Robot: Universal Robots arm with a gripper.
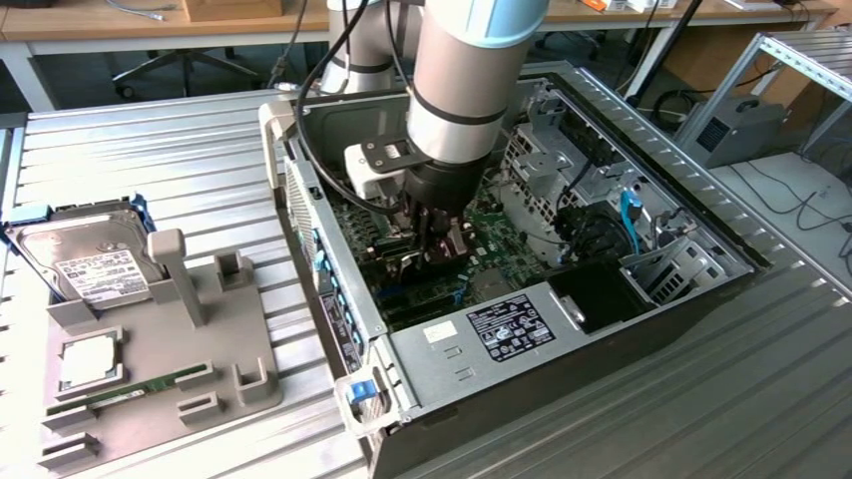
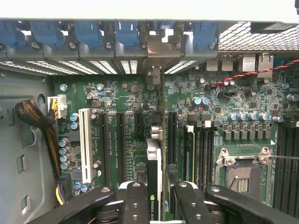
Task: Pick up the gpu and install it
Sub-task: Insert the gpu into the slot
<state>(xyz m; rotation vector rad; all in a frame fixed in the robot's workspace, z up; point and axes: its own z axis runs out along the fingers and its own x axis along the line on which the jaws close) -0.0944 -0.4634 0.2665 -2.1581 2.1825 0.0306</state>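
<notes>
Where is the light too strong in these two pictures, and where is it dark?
Exterior view: the ribbed metal table reflects brightly; the computer case is shadowed inside. Wrist view: a band along the case's edge is washed out white, while the motherboard is evenly lit.

I see an open computer case [image 1: 533, 349] on the slatted table [image 1: 160, 150]. Well away from the fingers, a grey tray [image 1: 160, 369] carries a hard drive [image 1: 87, 264], a processor [image 1: 91, 364] and a memory stick [image 1: 140, 387].
</notes>
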